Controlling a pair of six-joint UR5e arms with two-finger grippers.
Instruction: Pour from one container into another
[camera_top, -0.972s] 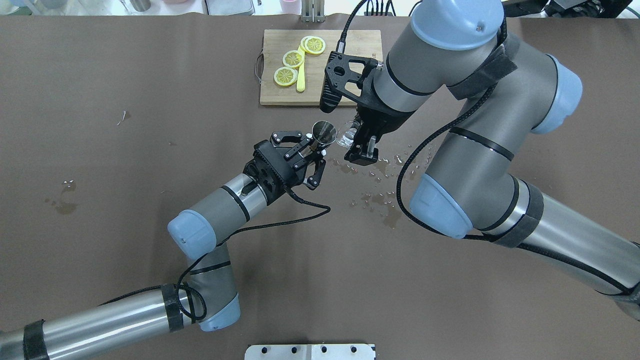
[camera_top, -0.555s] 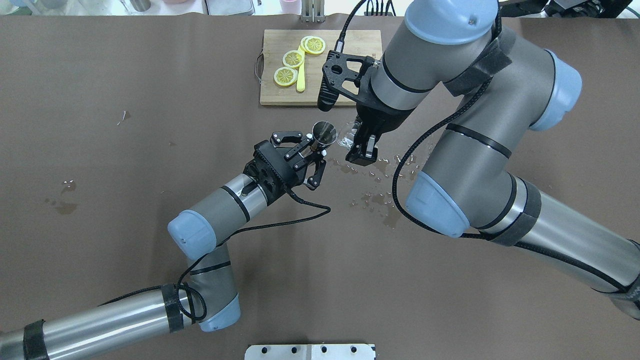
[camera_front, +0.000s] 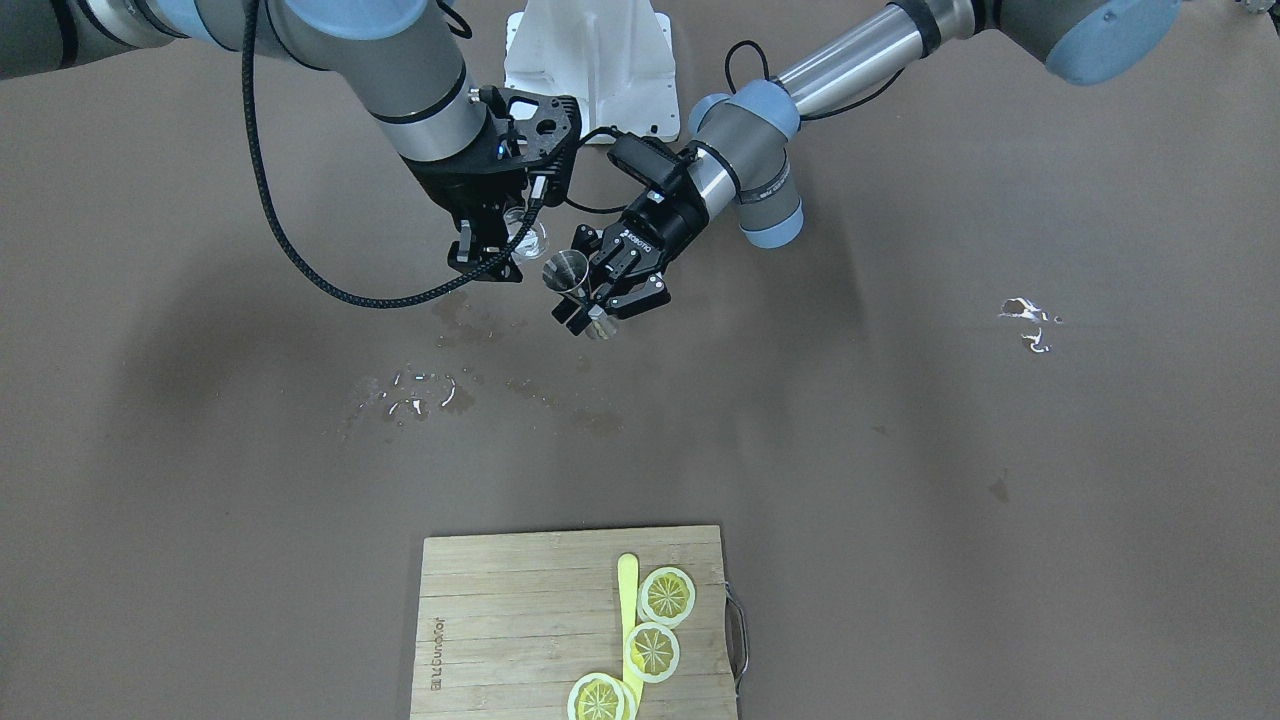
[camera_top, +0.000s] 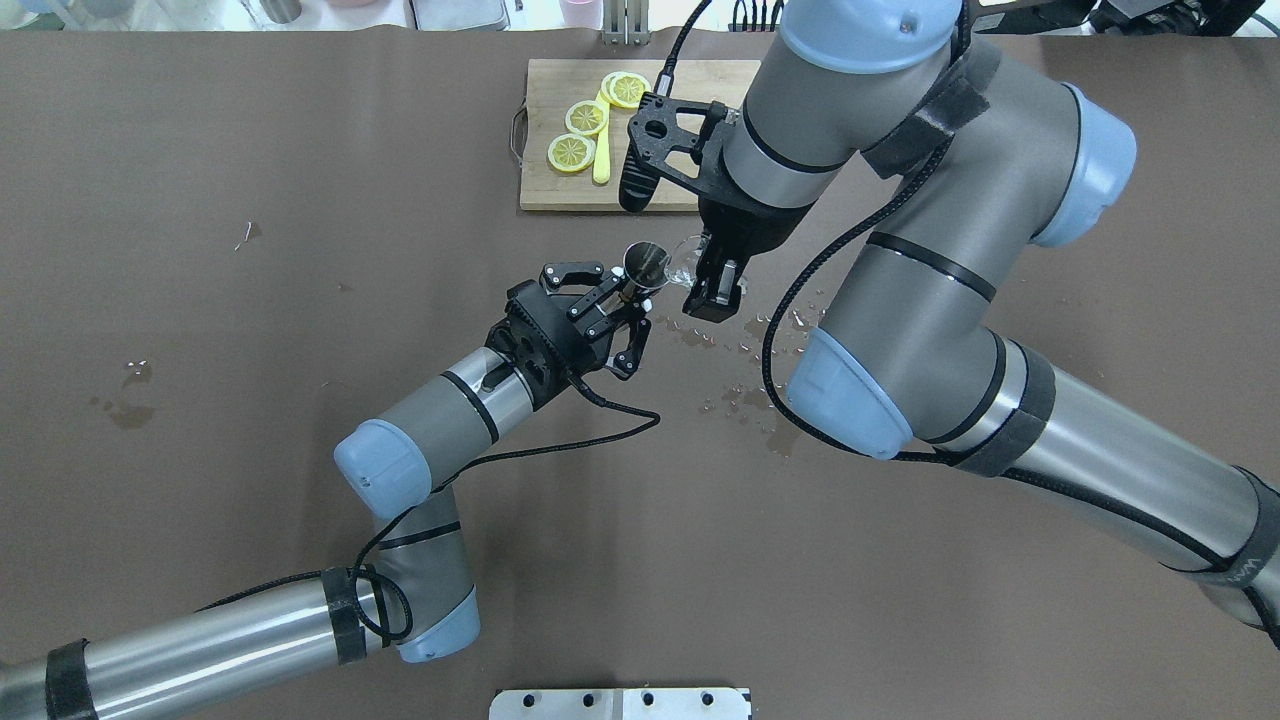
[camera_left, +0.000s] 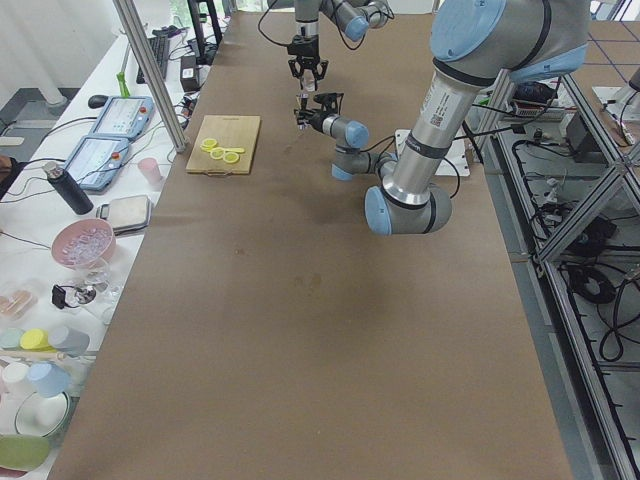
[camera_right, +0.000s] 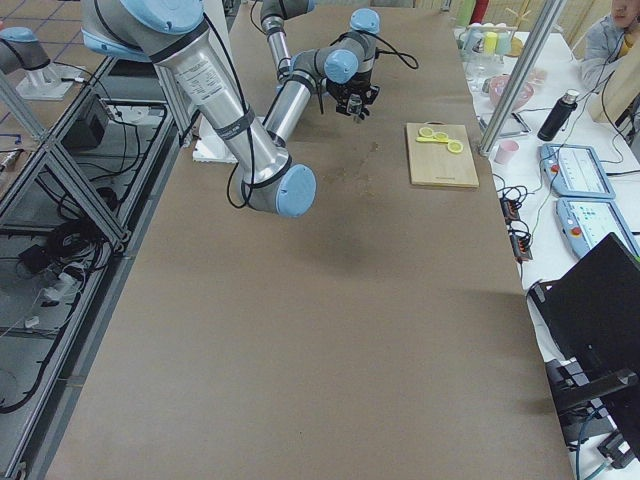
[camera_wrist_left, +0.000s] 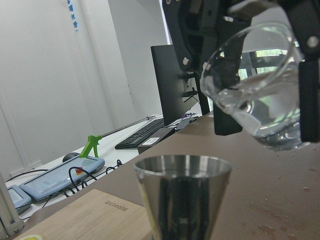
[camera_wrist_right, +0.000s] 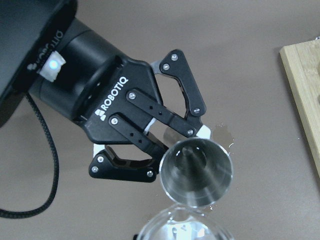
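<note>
1. Since the earlier frame, the right pincer (camera_top: 706, 290) has barely moved, and the glass tumbler (camera_top: 682, 268) is clamped in it, tilted.
2. The tumbler's mouth is turned toward the steel jigger (camera_top: 647, 262), just beside its rim and a little above it. Some water is seen inside the glass.
3. The jigger is held upright at its waist by the closed left pincer (camera_top: 632, 293), above the bench (camera_top: 300, 200).
4. A further tilt toward the jigger is judged to be needed. Spilled drops (camera_top: 745, 395) are already lying on the bench.

Clear glossy glass tumbler (camera_wrist_left: 255, 97), brushed-steel jigger (camera_wrist_left: 182, 197)
</note>
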